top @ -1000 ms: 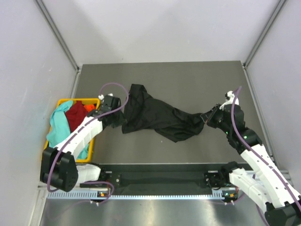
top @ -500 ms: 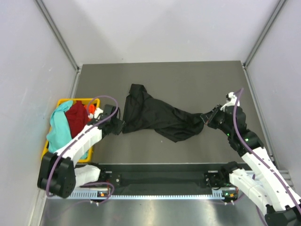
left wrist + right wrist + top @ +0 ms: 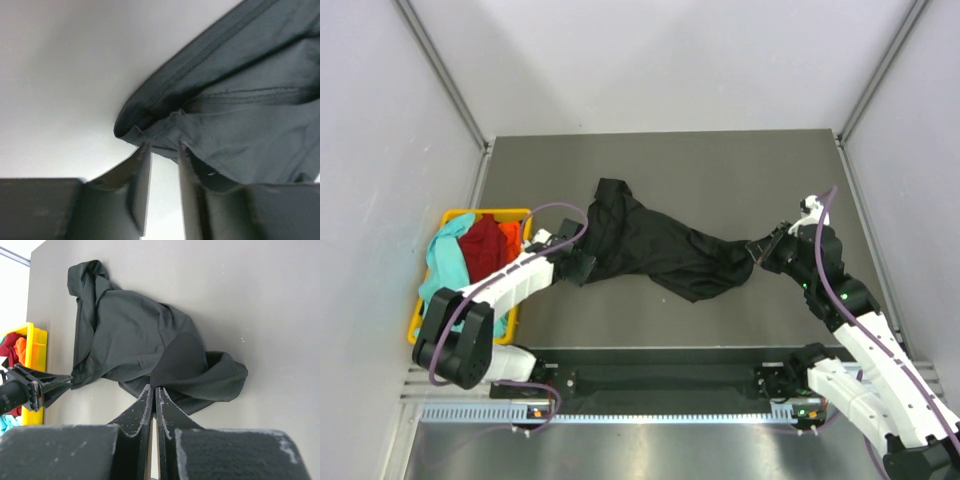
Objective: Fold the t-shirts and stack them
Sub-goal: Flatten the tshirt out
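Four t-shirts counted, one per colour. Crumpled across the middle of the table (image 3: 720,165): black t-shirt (image 3: 655,245). Heaped in the single yellow basket (image 3: 485,213) at the left edge: teal t-shirt (image 3: 442,262), red t-shirt (image 3: 482,245), orange t-shirt (image 3: 510,236). Right gripper (image 3: 757,250) pinched tight on the black t-shirt's right end. Left gripper (image 3: 580,268) at its near-left hem, fingers narrowly apart, tips touching cloth.

Basket (image 3: 485,212) beside left claw (image 3: 584,270); table (image 3: 720,165) beyond black t-shirt (image 3: 650,250) open.

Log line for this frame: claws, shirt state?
left claw: open, tips at black t-shirt hem | right claw: shut on black t-shirt | shirt: crumpled, unfolded
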You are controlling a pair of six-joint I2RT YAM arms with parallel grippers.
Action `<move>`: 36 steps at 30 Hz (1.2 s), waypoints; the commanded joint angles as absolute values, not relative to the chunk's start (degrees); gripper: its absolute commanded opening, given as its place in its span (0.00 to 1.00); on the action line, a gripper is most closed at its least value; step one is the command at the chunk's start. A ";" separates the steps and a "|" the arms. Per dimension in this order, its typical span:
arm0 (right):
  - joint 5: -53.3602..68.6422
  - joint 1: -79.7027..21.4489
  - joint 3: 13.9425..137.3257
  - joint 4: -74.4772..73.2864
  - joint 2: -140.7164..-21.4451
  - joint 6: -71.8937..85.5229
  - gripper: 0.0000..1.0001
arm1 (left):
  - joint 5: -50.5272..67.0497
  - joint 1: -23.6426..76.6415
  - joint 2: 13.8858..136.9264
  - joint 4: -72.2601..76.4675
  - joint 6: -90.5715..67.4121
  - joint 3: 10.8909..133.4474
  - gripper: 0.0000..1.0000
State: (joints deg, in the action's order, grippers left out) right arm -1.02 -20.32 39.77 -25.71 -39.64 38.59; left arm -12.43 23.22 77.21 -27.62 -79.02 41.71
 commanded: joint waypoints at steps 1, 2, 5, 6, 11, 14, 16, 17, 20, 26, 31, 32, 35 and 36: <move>-1.76 -20.04 40.69 -23.64 -38.85 37.88 0.00 | -15.29 23.64 78.48 -27.42 -80.33 43.51 0.36; -1.84 -20.13 40.69 -23.64 -38.76 37.88 0.00 | -15.29 23.64 78.66 -27.07 -80.07 43.33 0.37; -1.93 -20.04 40.43 -23.47 -38.76 37.71 0.00 | -16.26 23.64 79.98 -25.49 -79.02 43.42 0.41; -2.02 -20.04 40.43 -23.55 -38.85 37.62 0.00 | -16.61 23.64 80.68 -25.23 -78.75 43.59 0.41; -2.46 -20.04 39.90 -24.17 -38.67 37.70 0.00 | -17.84 23.64 82.09 -23.12 -76.12 44.12 0.40; -2.55 -19.95 39.46 -24.34 -38.67 37.70 0.00 | -18.02 23.64 82.18 -21.89 -75.41 43.86 0.38; -2.55 -20.13 39.38 -24.61 -38.76 37.88 0.00 | -18.02 23.64 82.26 -21.10 -74.80 43.77 0.38; -2.46 -20.13 39.20 -24.70 -38.67 37.97 0.00 | -18.02 23.64 82.53 -20.92 -74.62 43.86 0.38; -2.46 -20.04 39.29 -25.13 -38.67 38.23 0.00 | -17.76 23.56 83.23 -19.96 -73.74 43.77 0.40; -2.55 -20.04 39.20 -25.66 -37.88 39.46 0.00 | -15.73 23.64 84.37 -18.02 -73.65 42.28 0.14; -3.60 -20.04 39.20 -26.45 -38.58 39.64 0.00 | -16.26 23.64 82.71 -19.15 -70.85 43.50 0.00; -3.34 -20.04 38.85 -26.80 -38.93 39.81 0.00 | -16.09 23.73 82.53 -19.68 -70.14 44.20 0.00; -0.27 -20.13 35.62 -26.90 -39.99 41.13 0.00 | -16.35 23.73 80.96 -23.11 -67.95 46.84 0.00; -0.26 -20.04 34.90 -26.63 -39.99 41.57 0.00 | -16.70 23.82 80.25 -23.81 -66.90 47.19 0.00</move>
State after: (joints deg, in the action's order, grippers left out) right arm -1.78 -20.32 37.65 -26.04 -39.33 40.05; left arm -15.73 23.42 83.81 -22.15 -70.39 43.81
